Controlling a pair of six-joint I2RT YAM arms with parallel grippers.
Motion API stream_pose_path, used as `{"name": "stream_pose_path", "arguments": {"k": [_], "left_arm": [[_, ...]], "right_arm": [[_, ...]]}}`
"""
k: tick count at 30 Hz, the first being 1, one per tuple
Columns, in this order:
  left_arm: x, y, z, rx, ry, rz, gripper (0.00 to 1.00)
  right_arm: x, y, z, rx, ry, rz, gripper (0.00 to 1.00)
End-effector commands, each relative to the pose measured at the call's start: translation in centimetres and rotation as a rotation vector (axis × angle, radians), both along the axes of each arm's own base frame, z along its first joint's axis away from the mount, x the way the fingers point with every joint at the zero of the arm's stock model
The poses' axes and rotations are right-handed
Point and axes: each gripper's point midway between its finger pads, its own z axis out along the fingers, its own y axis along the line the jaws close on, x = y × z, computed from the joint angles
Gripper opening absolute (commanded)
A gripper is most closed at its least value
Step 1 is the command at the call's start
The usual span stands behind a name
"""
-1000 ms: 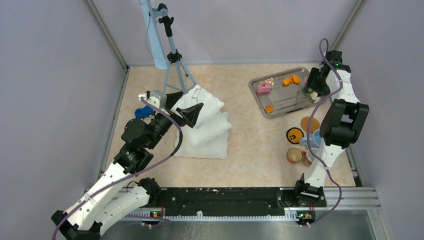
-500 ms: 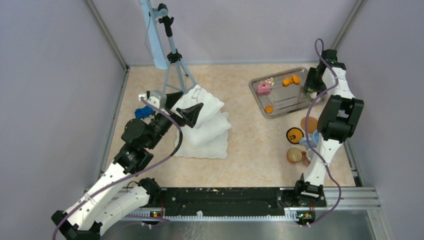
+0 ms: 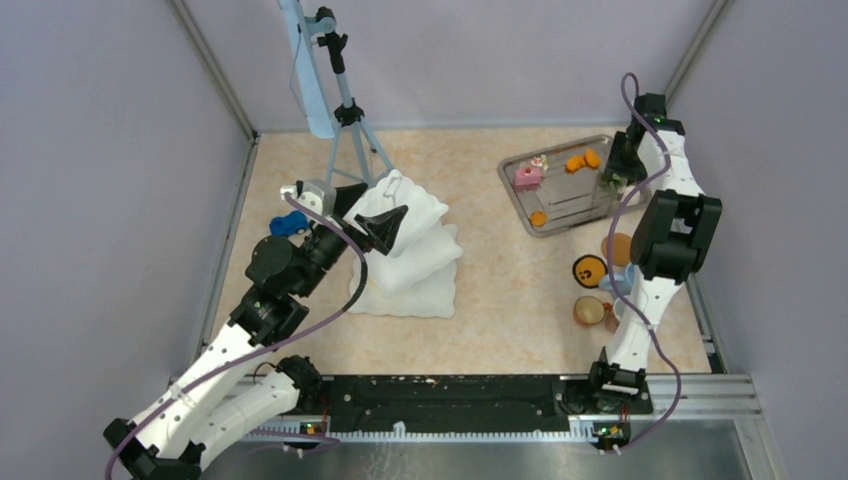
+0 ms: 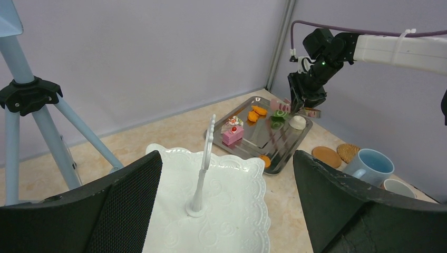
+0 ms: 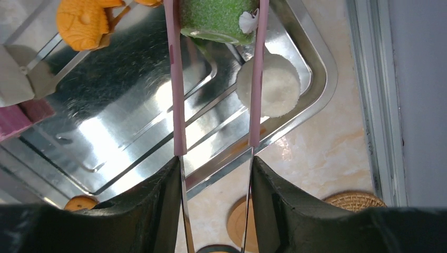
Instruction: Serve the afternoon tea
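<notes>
Right wrist view shows your right claw (image 5: 215, 169) clamped on the pink tongs (image 5: 176, 79), whose tips pinch a green pastry (image 5: 217, 20) over the metal tray (image 5: 318, 67). A cream pastry (image 5: 270, 87) lies in the tray's corner, just beside the tongs. Your left claw (image 4: 226, 159) gapes wide over the white tiered stand (image 4: 232, 221) on the table (image 3: 500, 290), well apart from the tray.

Orange pastries (image 3: 592, 157), pink cake slice (image 3: 527, 177), cream puff (image 5: 268, 84) and raised green roll (image 5: 216, 18) cluster at the worktop's (image 3: 500, 270) far right corner; a brown mug (image 3: 589, 311) stands upright near the right edge.
</notes>
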Motion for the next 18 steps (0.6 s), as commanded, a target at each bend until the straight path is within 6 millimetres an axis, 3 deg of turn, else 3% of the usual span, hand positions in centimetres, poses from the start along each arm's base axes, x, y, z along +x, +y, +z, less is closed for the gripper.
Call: {"name": "stream_pose_path", "arguments": {"k": [1, 5, 11, 15, 18], "left_arm": [[0.4, 0.4, 1.1, -0.016, -0.042, 0.033, 0.99], [0.6, 0.6, 0.9, -0.008, -0.038, 0.049, 0.99], [0.9, 1.4, 1.0, 0.004, -0.045, 0.093, 0.99], [1.0, 1.9, 1.4, 0.003, -0.054, 0.114, 0.99], [1.0, 2.1, 1.5, 0.003, -0.055, 0.117, 0.99]], "right_arm": [[0.4, 2.3, 7.8, 0.014, -0.182, 0.029, 0.38], [-2.4, 5.4, 8.9, 0.068, -0.227, 0.059, 0.37], [-8.0, 13.8, 9.7, 0.272, -0.372, 0.234, 0.36], [-12.0, 19.9, 11.9, 0.306, -0.502, 0.433, 0.35], [-14.3, 23.3, 13.0, 0.311, -0.567, 0.562, 0.34]]}}
